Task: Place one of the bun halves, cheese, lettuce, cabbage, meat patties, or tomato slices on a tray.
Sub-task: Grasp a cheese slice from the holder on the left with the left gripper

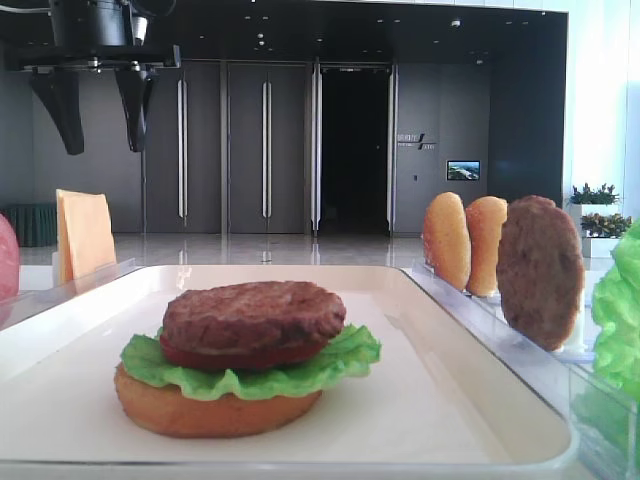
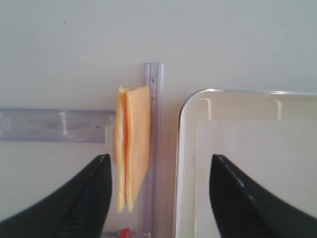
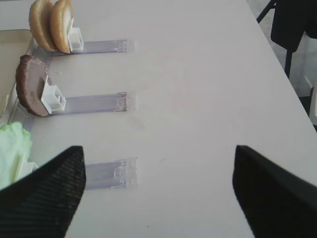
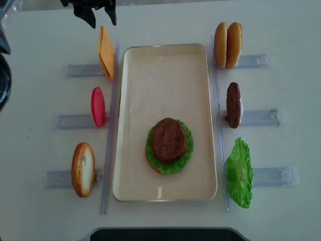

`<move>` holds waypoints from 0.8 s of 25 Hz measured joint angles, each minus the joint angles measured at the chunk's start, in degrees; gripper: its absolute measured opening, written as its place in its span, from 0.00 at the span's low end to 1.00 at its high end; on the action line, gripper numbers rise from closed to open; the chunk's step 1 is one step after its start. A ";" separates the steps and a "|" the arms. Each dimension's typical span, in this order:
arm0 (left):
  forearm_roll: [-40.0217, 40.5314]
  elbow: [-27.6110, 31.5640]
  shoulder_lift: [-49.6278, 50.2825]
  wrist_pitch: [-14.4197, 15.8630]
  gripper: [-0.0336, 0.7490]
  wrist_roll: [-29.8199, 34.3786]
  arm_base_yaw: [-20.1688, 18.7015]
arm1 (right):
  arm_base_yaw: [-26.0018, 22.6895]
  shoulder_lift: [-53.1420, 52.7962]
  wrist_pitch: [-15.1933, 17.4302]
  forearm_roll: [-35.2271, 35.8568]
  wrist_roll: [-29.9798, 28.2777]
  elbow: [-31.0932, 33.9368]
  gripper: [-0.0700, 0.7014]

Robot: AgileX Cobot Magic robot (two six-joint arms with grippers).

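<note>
Cheese handling: I judge the thin pale yellow-orange square cheese slices (image 2: pixel 131 148) light, floppy and smooth, so likely to bend or slip; I would pinch across the flat faces near the upper edge, taking one slice if the fingers can part them.
Cheese look: at least two slices stand on edge, pressed together, slightly fanned, with clean straight edges.
Cheese place: in my left wrist view it sits between the fingertips' lines, nearer the left-hand finger, with the clear plastic holder rack (image 2: pixel 49 125) running off to that side.
Left pincer: the black left gripper (image 2: pixel 158 168) is released, jaws spread wide and holding nothing; in the overhead view it hangs above the cheese, apart from it.
Tray: the cream-white rectangular tray (image 2: pixel 184 148) lies just beside the cheese, its rim under the right-hand finger.
Stack: a golden-brown bun half (image 4: pixel 150 161), a red tomato slice (image 1: pixel 235 355), ruffled green lettuce (image 4: pixel 186 150) and a dark brown meat patty (image 4: pixel 168 139) already sit on the tray.
Right pincer: the black right gripper (image 3: pixel 156 186) is also released and empty, with the spare lettuce and patty racks off to its left.
</note>
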 joint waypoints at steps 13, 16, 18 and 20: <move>1.07 0.00 3.75 -0.05 0.64 -1.00 0.00 | 0.00 0.00 0.00 0.00 0.00 0.00 0.84; 0.98 0.00 4.31 -0.05 0.64 -1.06 0.00 | 0.00 0.00 0.00 0.00 0.00 0.00 0.84; 0.98 0.00 4.31 -0.05 0.64 -1.12 0.00 | 0.00 0.00 0.00 0.00 0.00 0.00 0.84; 0.98 0.00 4.31 -0.05 0.64 -1.17 0.00 | 0.00 0.00 0.00 0.00 0.00 0.00 0.84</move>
